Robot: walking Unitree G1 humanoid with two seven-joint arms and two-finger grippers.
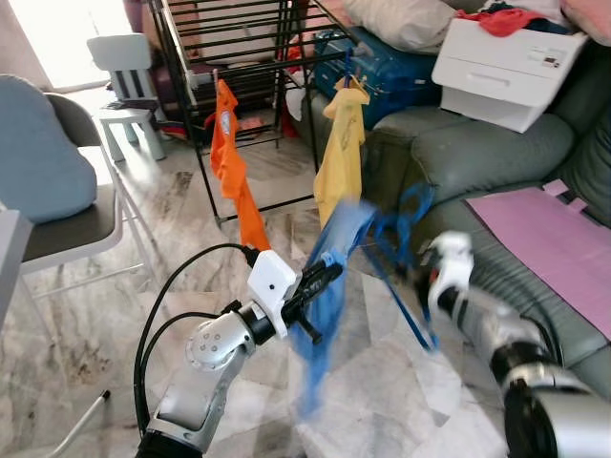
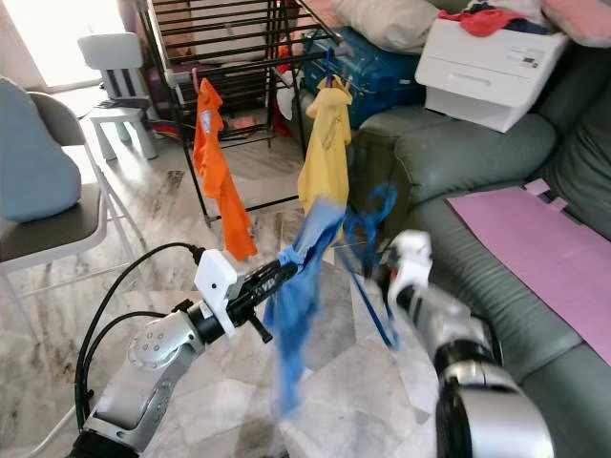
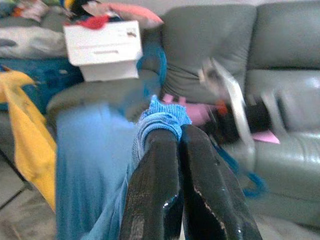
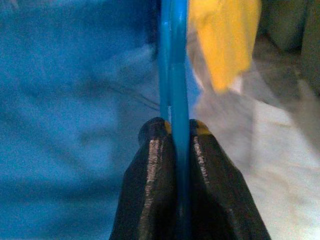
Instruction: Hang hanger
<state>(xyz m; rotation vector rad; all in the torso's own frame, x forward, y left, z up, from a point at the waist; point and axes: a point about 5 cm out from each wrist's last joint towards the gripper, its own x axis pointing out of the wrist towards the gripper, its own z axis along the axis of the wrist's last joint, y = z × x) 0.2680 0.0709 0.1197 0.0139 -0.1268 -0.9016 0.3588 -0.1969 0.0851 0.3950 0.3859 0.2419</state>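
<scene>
— What have you got hold of?

— My left hand (image 3: 172, 137) is clenched on a fold of the blue garment (image 2: 291, 305), and my right hand (image 4: 179, 131) is pinched tight on the thin bar of the blue hanger (image 2: 370, 229). The hanger sits between my two arms, in the air over the marble floor (image 1: 191, 200), with the cloth trailing down from it.

— And where should it go?

— I'd say the black drying rack (image 1: 239, 38) ahead, where the orange shirt (image 1: 234, 176) and the yellow shirt (image 2: 325, 153) already hang. The hanger is well short of that rail.

— How do you do it well?

— Keep the hook pointing up and toward the rail, I think, and raise it above the bar before lowering it on. The left hand should hold the cloth just taut, so it doesn't slide off or snag the yellow shirt. The picture is blurred around my right arm, so I can't tell the hook's exact tilt.
</scene>
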